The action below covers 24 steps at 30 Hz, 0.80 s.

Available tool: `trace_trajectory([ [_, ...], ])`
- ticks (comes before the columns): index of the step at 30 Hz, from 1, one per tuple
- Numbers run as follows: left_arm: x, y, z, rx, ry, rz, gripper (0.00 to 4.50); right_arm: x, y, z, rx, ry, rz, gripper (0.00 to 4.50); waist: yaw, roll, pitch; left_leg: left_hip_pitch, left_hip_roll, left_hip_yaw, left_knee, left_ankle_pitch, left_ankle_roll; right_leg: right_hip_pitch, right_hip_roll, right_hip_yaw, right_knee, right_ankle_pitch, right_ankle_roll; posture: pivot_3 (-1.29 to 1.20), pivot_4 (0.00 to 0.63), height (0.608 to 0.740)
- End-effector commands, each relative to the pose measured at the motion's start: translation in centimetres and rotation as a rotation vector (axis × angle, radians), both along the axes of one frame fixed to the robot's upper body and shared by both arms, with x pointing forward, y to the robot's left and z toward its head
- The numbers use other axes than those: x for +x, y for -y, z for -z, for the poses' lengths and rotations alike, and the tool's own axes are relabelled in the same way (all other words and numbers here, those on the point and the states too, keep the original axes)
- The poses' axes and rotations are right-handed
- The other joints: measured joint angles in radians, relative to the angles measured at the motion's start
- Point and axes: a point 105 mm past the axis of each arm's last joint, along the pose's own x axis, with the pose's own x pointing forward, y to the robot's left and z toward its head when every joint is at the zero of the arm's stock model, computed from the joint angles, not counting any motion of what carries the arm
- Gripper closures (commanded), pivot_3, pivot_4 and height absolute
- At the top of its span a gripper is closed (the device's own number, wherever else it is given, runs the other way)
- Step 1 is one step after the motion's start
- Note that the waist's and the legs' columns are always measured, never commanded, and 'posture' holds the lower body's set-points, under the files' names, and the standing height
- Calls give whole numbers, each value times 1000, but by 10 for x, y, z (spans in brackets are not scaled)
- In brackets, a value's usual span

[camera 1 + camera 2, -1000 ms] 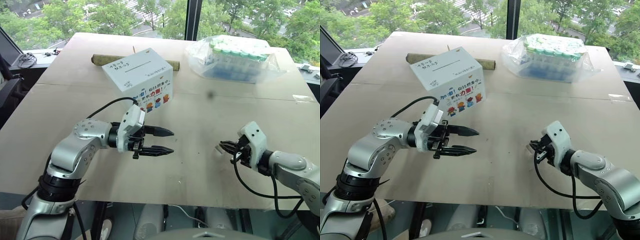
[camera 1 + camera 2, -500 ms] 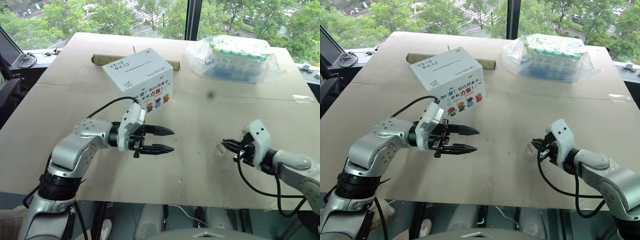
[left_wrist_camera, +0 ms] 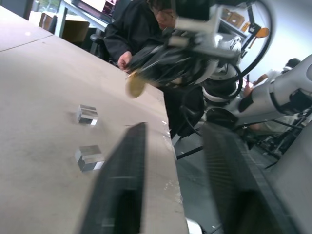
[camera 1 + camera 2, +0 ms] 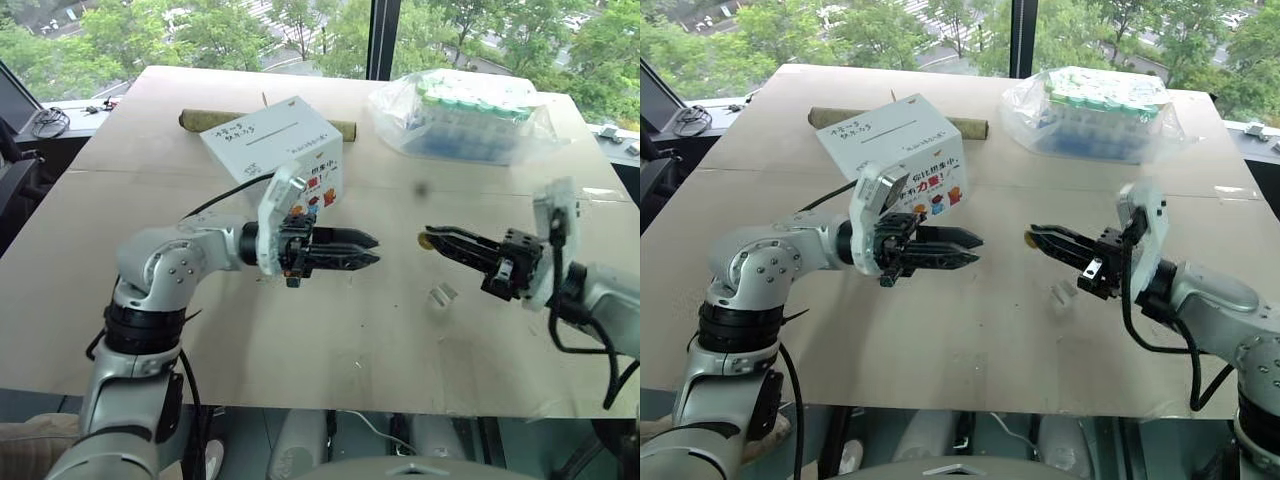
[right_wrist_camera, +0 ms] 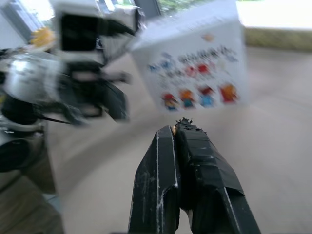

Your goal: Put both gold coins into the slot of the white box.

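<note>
On the far-left part of the table [image 4: 330,330] sits the white box [image 4: 275,150], turned a little so that one corner faces the near edge. Its slot [image 4: 277,137] runs left to right across the plain top face, slightly tilted, and the cartoon-printed side faces the near right. A brown tube [image 4: 215,118] lies behind the box, and a clear bag of green-capped bottles [image 4: 465,118] rests at the far right.

Above the middle of the table, clear of its surface, the right gripper [image 4: 428,238] reaches level toward the left, its fingers pressed together on a gold coin [image 4: 425,241] pinched at the very tips. In the left wrist view that coin [image 3: 135,85] stands out from the tips as a round disc. The second coin cannot be made out.

Opposite it, the left gripper [image 4: 370,250] points level to the right, just in front of the box's printed face, its fingers narrowly parted with nothing between them. A gap separates the two sets of fingertips. Two small clear plastic pieces [image 4: 443,294] lie on the table below the right gripper.
</note>
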Motion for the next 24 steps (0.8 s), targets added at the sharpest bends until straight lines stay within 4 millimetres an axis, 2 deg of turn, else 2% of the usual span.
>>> trace_trajectory([
  [1, 0, 9, -12, -45, 3, 47, 3903, -11, -13, -18, 15, 41, -85, 4500, 3, 0, 0, 0, 0, 0, 0, 0, 0, 0, 0, 0, 0, 0, 0, 0, 150, 740],
  [12, 0, 16, -26, -104, -16, 93, 3903, -15, -23, -28, 18, 42, -125, 4500, 1, 0, 0, -1, -1, 0, 0, 0, 0, 0, -1, 0, -1, 0, 0, 0, 150, 740],
  [24, -4, 17, -28, -113, -20, 118, 3903, -15, -26, -27, 14, 42, -135, 4500, 1, 0, 0, -1, -1, 0, 0, 0, 0, 0, -1, -1, -2, 0, 0, 0, 150, 740],
])
